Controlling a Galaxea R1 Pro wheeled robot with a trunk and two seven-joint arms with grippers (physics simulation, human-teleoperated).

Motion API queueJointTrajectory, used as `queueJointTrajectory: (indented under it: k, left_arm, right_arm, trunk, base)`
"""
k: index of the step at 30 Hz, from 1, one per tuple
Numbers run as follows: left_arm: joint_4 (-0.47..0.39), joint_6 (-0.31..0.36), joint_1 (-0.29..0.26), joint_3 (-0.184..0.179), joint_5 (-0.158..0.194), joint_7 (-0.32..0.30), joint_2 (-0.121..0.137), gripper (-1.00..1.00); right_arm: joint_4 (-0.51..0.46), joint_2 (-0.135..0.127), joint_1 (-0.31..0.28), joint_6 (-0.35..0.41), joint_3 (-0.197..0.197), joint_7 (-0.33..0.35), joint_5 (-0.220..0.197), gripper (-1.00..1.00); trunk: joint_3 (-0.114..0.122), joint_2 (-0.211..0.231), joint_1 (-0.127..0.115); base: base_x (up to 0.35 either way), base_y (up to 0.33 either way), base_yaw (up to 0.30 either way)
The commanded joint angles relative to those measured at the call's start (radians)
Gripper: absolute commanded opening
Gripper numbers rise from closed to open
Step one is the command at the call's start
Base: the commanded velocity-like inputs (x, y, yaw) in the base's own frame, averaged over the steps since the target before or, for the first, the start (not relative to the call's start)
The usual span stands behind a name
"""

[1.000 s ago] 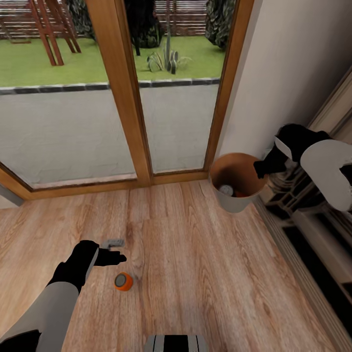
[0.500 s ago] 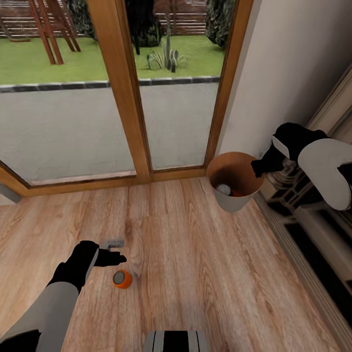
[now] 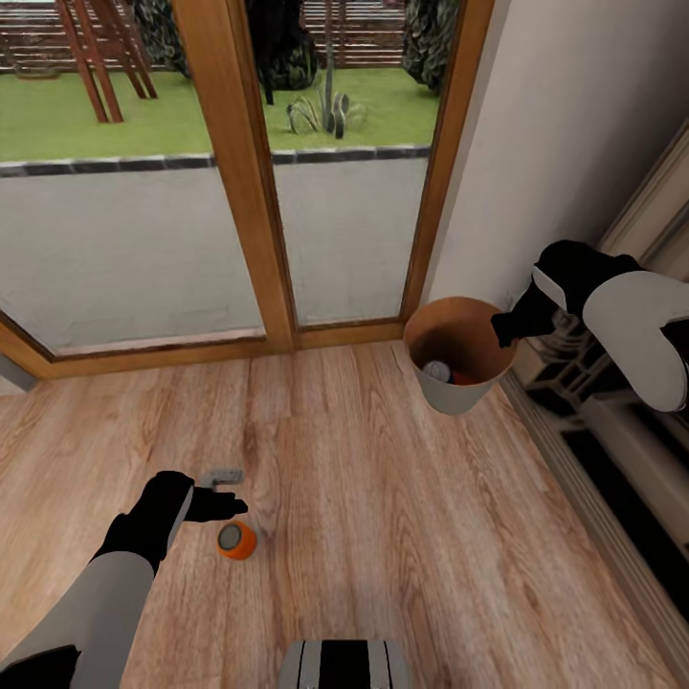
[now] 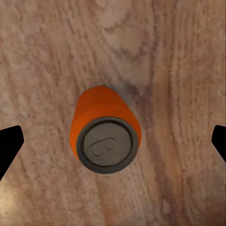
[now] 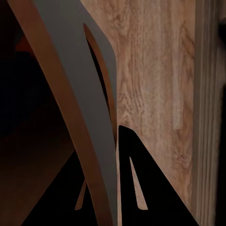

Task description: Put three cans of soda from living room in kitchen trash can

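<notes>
Left gripper (image 4: 113, 141) spread wide above upright soda can (image 4: 106, 136) on floor

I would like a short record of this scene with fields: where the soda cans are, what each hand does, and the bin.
can on floor: one soda can standing upright on the wood floor
cans in bin: at least one can inside, with orange beside it; count unclear
bin: trash can held up in the right hand, by the glass door
left hand: left hand open, above the floor can, fingers on either side, not touching
right hand: right hand shut on the bin's rim
</notes>
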Motion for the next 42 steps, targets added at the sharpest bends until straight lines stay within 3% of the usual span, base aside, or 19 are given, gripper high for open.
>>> queueJointTrajectory:
  k: [1, 31, 42]
  left_arm:
    - [0.000, 0.000, 0.000, 0.000, 0.000, 0.000, 0.000, 1.00]
    - [-0.010, 0.000, 0.000, 0.000, 0.000, -0.001, 0.001, 1.00]
    - [-0.011, 0.000, 0.000, 0.000, 0.000, -0.001, 0.001, 1.00]
  right_arm:
    - [0.000, 0.000, -0.001, 0.002, -0.011, 0.005, -0.012, -1.00]
    - [0.000, 0.000, 0.000, 0.002, -0.013, 0.005, -0.012, -1.00]
    - [0.000, 0.001, -0.001, 0.002, -0.010, 0.005, -0.012, -1.00]
  trunk:
    - [-0.003, -0.007, 0.004]
    - [-0.118, -0.026, 0.023]
    - [-0.122, -0.026, 0.023]
  base:
    - [0.000, 0.000, 0.000]
    - [0.000, 0.000, 0.000]
    - [0.000, 0.000, 0.000]
